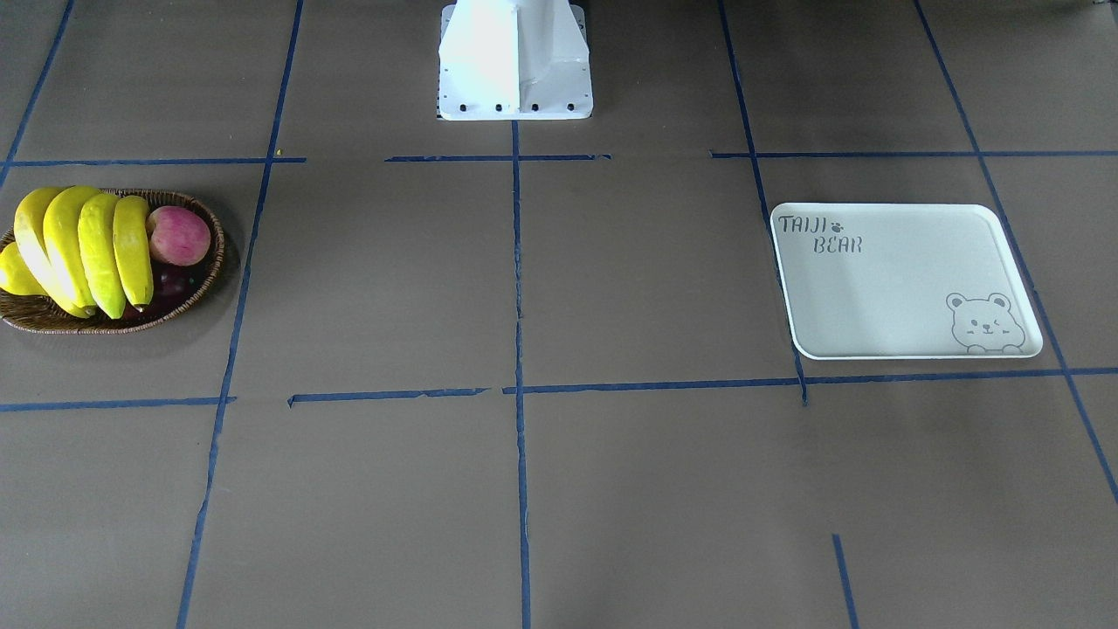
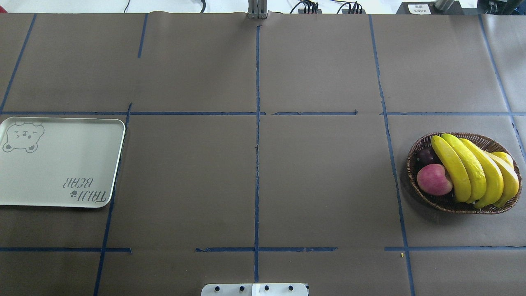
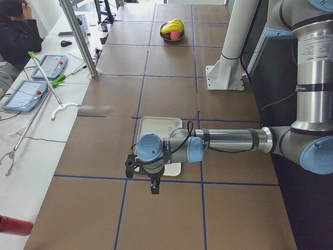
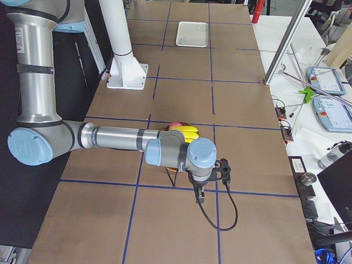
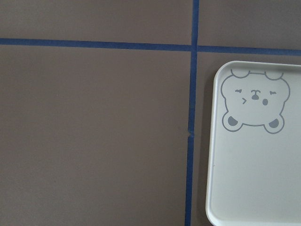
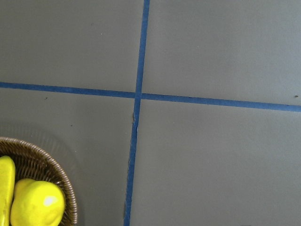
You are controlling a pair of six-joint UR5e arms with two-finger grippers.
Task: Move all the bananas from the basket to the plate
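Note:
Several yellow bananas (image 1: 87, 245) lie side by side in the brown wicker basket (image 1: 212, 262) at the robot's right end of the table. They also show in the overhead view (image 2: 472, 168), with the basket's rim (image 2: 411, 164) around them. The white "TAIJI BEAR" plate (image 2: 61, 164) lies bare at the robot's left end (image 1: 900, 279). My left gripper (image 3: 154, 185) hangs over the table beside the plate's outer edge (image 5: 254, 165). My right gripper (image 4: 199, 195) hangs just outside the basket (image 6: 42, 162). Both show only in the side views, so I cannot tell if they are open or shut.
A red apple (image 2: 434, 179), a dark plum (image 2: 427, 155) and a plump yellow pear (image 6: 35, 205) share the basket. The robot's white base (image 1: 515, 61) stands at mid-table. An operator (image 3: 15, 31) sits beyond the table's far side, next to tablets (image 3: 23, 94).

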